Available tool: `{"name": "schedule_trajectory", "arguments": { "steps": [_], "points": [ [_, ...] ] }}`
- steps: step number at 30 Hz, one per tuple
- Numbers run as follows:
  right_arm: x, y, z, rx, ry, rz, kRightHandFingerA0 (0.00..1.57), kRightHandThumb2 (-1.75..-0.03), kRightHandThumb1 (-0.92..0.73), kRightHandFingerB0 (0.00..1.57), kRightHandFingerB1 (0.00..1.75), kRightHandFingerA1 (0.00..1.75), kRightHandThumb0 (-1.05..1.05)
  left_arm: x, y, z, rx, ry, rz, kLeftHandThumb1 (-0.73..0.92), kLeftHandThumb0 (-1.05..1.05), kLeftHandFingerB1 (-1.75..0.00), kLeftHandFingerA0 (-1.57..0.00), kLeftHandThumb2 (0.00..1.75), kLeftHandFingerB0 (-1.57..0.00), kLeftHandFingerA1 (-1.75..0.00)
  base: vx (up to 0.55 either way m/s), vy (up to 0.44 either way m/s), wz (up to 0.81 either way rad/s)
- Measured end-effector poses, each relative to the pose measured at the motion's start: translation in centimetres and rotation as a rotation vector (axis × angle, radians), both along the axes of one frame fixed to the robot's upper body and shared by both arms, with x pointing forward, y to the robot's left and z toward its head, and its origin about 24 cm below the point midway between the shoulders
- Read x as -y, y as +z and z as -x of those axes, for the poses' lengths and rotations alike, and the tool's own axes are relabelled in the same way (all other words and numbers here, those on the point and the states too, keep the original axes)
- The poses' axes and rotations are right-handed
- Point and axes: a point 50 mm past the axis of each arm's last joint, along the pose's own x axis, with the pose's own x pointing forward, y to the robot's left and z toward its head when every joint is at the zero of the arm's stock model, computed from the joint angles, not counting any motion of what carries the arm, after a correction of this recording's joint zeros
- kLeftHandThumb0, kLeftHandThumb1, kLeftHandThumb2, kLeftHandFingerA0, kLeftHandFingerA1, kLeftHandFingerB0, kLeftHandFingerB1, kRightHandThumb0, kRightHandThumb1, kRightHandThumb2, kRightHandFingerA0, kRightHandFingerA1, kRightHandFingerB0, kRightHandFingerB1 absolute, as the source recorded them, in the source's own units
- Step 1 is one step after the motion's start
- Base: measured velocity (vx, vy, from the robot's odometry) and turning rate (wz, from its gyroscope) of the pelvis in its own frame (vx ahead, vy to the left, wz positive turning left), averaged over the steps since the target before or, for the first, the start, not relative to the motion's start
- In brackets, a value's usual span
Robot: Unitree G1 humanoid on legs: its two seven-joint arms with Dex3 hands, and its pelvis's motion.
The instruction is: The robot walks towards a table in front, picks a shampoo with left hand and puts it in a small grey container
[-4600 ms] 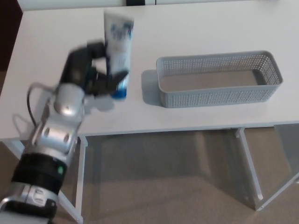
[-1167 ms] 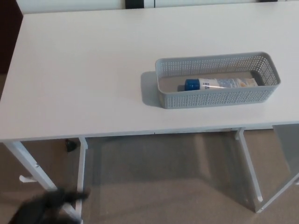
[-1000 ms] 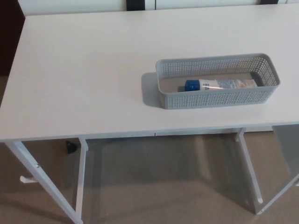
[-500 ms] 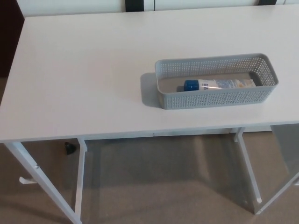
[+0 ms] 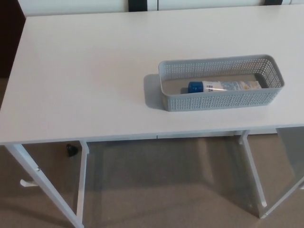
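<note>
shampoo tube (image 5: 230, 86): white, lying flat on its side inside the grey container (image 5: 221, 101), lined up with the container's long axis.
blue cap (image 5: 194, 87): points to the robot's left and sits left of the container's middle. The tube's flat tail reaches close to the right end wall.
grey container: perforated, open top, long side running left-right. It sits on the right half of the bench (image 5: 85, 85), near the front edge, with its shadow falling on the bench to its left.
in the way: the container's near wall covers the lower edge of the tube, so I can't tell if the tube touches that wall. The open top leaves the tube's upper side exposed.
left hand: out of the head view, so no read on finger opening or hold.
right hand: same, out of view, can't tell.
bench: white top, spanning nearly the full picture width.
legs: white. A slanted one (image 5: 40, 185) and an upright one (image 5: 83, 183) under the left part, and another (image 5: 251, 173) under the container's end.
floor (image 5: 161, 190): brownish carpet.
dark object (image 5: 71, 150): small, on the floor just left of the upright leg. Too small to identify.
beyond bench: a dark block (image 5: 138, 4) past the far edge and a dark brown surface (image 5: 8, 42) past the left end.
</note>
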Motion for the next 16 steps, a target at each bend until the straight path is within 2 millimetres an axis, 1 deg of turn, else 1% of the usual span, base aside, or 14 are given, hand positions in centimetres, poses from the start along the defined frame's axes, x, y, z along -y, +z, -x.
{"name": "schedule_trajectory", "arguments": {
  "steps": [1,2,3,4,5,7,8,16],
  "points": [
    [0.1,0.1,-0.1,0.019,-0.016,0.007,0.6,-0.62,-0.75,0.38,0.34,0.42,-0.44,-0.1,0.0,-0.1,0.004,0.004,-0.003,0.7,-0.63,-0.31,-0.38,0.6,-0.3,-0.36,0.0,0.0,0.0],
    [0.2,0.2,-0.1,0.029,-0.023,0.008,0.53,-0.86,-0.66,0.37,0.47,0.54,-0.5,-0.1,0.0,-0.1,0.007,0.006,-0.003,0.7,-0.63,-0.31,-0.38,0.62,-0.29,-0.38,0.0,0.0,0.0],
    [0.3,0.3,-0.3,0.052,-0.04,0.008,0.53,-0.86,-0.66,0.37,0.47,0.54,-0.5,-0.2,0.1,0.0,0.014,0.018,0.001,0.7,-0.63,-0.31,-0.38,0.62,-0.29,-0.38,0.0,0.0,0.0],
    [0.3,0.3,-0.3,0.059,-0.044,0.008,0.59,-0.62,-0.77,0.44,0.36,0.42,-0.43,-0.2,0.1,0.0,0.017,0.022,0.002,0.7,-0.63,-0.31,-0.39,0.6,-0.3,-0.37,0.0,0.0,0.0],
    [0.4,0.5,-0.5,0.077,-0.051,0.008,0.58,-0.62,-0.75,0.39,0.35,0.43,-0.43,-0.3,0.1,-0.1,0.028,0.031,0.006,0.7,-0.62,-0.31,-0.39,0.6,-0.3,-0.37,0.0,0.0,0.0],
    [0.4,0.6,-0.8,0.095,-0.056,0.007,0.57,-0.62,-0.76,0.41,0.36,0.43,-0.42,-0.4,0.2,-0.2,0.039,0.041,0.01,0.7,-0.62,-0.31,-0.4,0.6,-0.31,-0.37,0.0,0.0,0.0],
    [0.5,0.6,-0.8,0.1,-0.058,0.007,0.55,-0.63,-0.76,0.39,0.36,0.43,-0.42,-0.4,0.2,-0.1,0.042,0.045,0.011,0.7,-0.62,-0.32,-0.42,0.61,-0.33,-0.39,0.0,0.0,0.0],
    [0.4,0.8,-1.1,0.119,-0.06,0.004,0.54,-0.63,-0.76,0.38,0.35,0.42,-0.42,-0.5,0.3,-0.2,0.053,0.047,0.013,0.71,-0.59,-0.32,-0.42,0.6,-0.34,-0.38,0.0,0.0,0.0]
  ]
}}
